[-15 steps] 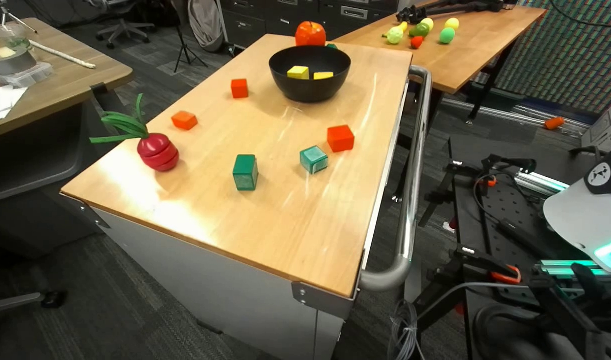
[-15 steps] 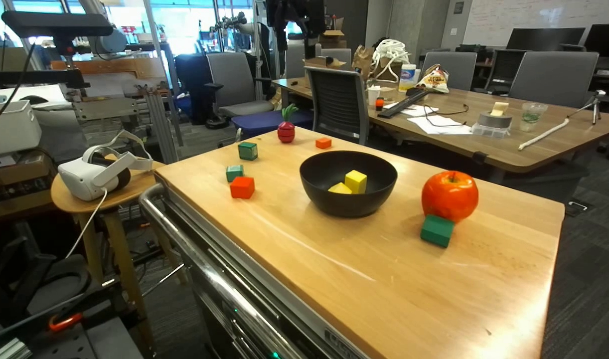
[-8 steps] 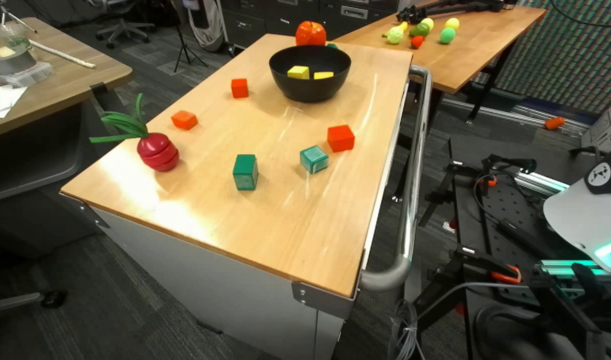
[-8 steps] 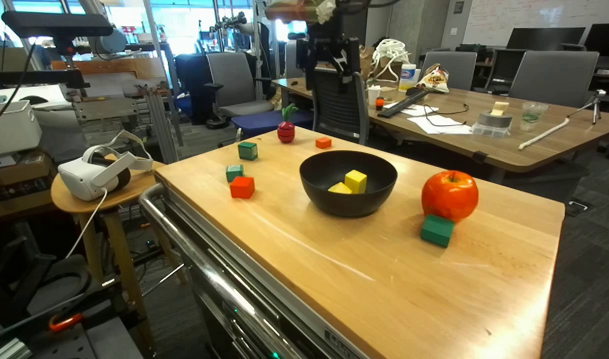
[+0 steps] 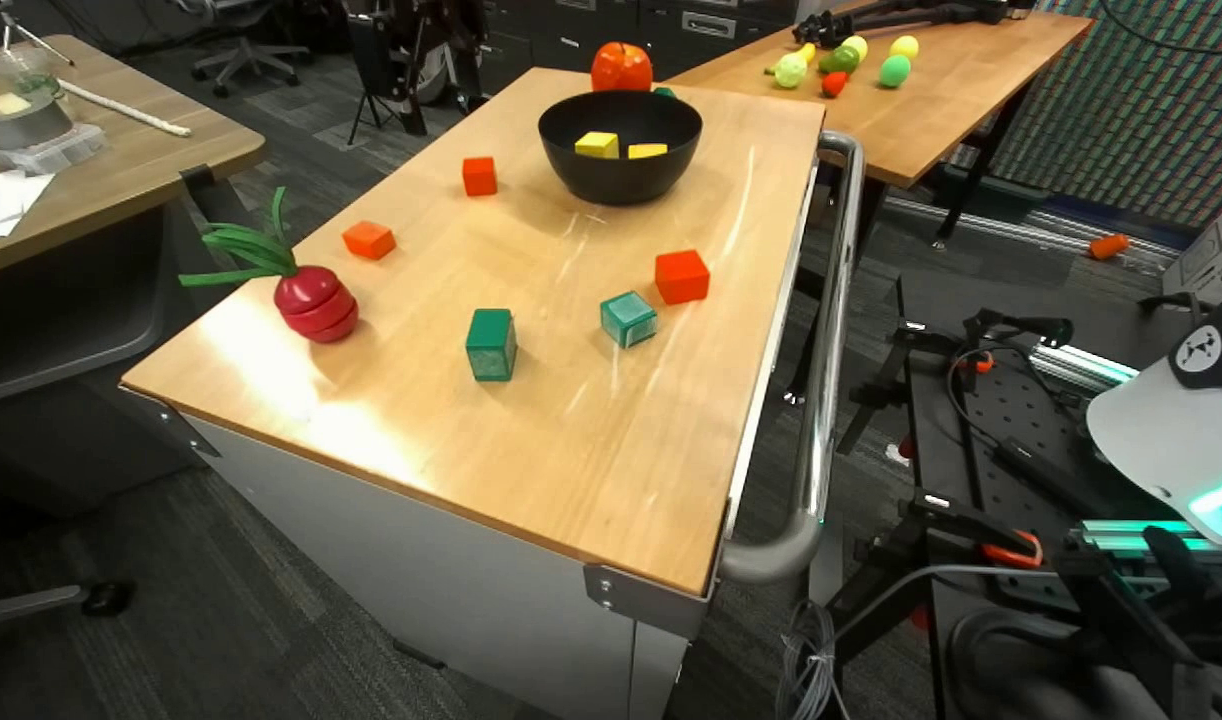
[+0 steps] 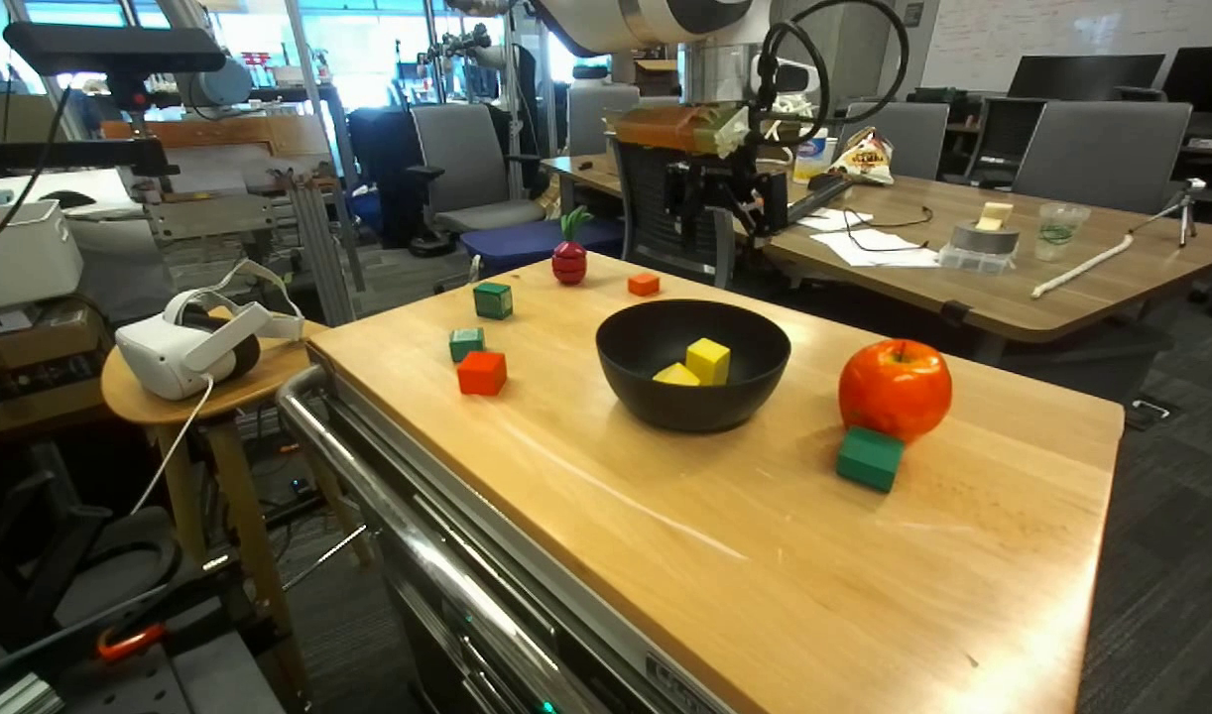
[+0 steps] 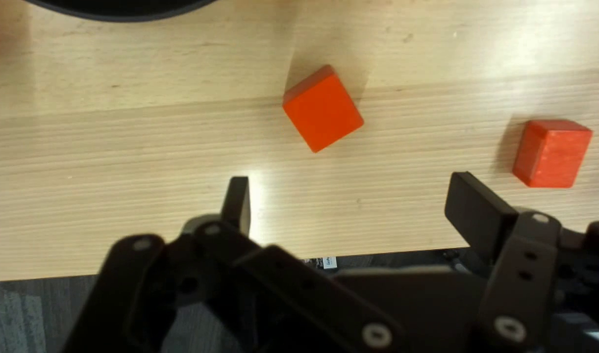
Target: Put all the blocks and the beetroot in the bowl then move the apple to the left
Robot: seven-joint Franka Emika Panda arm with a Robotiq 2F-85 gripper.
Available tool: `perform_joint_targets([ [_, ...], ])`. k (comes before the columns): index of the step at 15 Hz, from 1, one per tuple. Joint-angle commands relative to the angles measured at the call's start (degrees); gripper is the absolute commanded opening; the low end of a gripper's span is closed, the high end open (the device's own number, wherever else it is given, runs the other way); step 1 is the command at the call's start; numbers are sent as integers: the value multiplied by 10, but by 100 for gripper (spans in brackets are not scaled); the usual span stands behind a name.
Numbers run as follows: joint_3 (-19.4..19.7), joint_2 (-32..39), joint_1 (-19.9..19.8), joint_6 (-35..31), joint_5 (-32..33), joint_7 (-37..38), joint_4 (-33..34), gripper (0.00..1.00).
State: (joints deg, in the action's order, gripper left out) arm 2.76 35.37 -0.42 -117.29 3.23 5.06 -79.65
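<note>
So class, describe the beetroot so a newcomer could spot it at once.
On the wooden table, go from the big apple past the black bowl toward the opposite end. The beetroot sits there near the edge. Unlike the nearby orange-red block, it is round and dark red, with long green leaves.

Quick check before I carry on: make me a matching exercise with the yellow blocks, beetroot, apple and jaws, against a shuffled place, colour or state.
Things
1) yellow blocks
2) beetroot
3) apple
4) jaws

Places, colours, states
A) open, holding nothing
B) partly hidden by a green block in an exterior view
C) inside the bowl
D) dark red, with green leaves

Pairs: 1-C, 2-D, 3-B, 4-A
</note>
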Motion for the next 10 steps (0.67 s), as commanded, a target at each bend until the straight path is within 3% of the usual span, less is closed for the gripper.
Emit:
perform_joint_targets([
  [1, 7, 38, -7, 20, -1, 6, 55, 100],
  [10, 3, 62, -9, 35, -7, 6, 59, 100],
])
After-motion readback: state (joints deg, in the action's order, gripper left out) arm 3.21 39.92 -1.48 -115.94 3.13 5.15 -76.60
